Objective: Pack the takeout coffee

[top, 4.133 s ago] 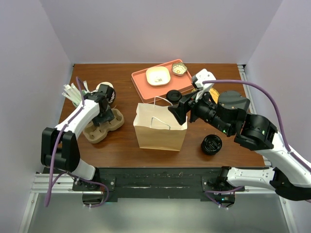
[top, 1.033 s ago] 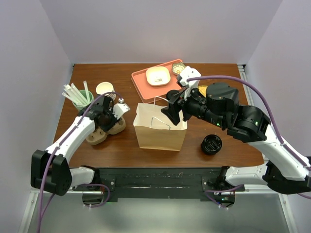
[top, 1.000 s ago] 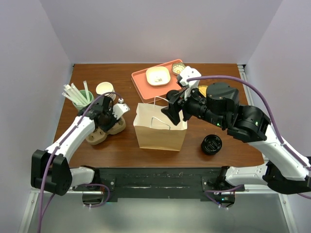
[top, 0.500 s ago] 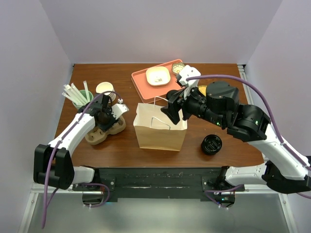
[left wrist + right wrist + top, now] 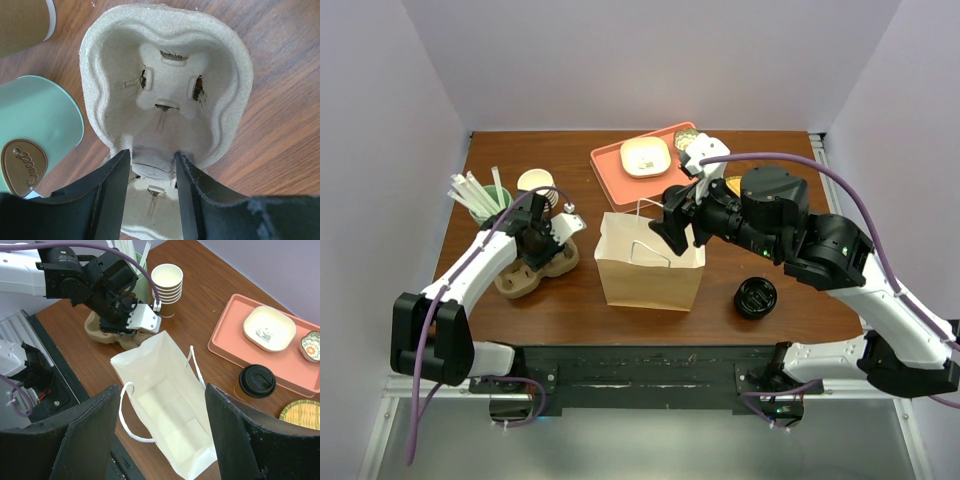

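Right arm has edged left, now hiding the takeout coffee [image 5: 257, 381] from above. It stands upright on the table just beside the pink tray [image 5: 227, 342], behind the paper bag [image 5: 150, 365]. Right gripper [image 5: 161, 395] hangs over the bag's mouth, jaws wide, empty. Left gripper [image 5: 151, 157] straddles the pulp carrier's [image 5: 165, 65] middle bridge; pinching or not, I can't tell.

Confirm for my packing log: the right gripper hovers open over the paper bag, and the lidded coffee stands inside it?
No. The right wrist view shows the paper bag empty: the lidded coffee stands beside the pink tray. The right gripper does hover open over the bag.
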Motion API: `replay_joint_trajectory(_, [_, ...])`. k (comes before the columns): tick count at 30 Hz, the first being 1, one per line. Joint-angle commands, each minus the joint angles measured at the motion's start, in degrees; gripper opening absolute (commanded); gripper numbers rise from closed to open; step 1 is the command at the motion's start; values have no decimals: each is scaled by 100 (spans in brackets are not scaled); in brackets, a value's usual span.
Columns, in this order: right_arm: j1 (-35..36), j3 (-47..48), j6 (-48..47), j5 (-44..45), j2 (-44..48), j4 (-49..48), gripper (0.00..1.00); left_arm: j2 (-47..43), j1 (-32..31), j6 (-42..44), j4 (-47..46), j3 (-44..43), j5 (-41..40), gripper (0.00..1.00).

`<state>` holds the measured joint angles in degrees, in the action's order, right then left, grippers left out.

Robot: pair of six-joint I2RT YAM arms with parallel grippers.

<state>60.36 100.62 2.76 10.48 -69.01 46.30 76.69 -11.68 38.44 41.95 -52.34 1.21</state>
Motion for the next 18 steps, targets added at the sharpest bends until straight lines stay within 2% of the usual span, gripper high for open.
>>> replay_joint_trajectory(1, [11,177,-39,-46,20,-104,73,39,70,182,-3,-207,-104,47])
replay_joint_trajectory(11, [11,204,-48,-64,-33,-130,73,57,149,217,-47,-198,-113,49])
replay_joint_trajectory(18, [11,248,-74,-99,-103,-113,73,206,228,226,190,-540,-7,49])
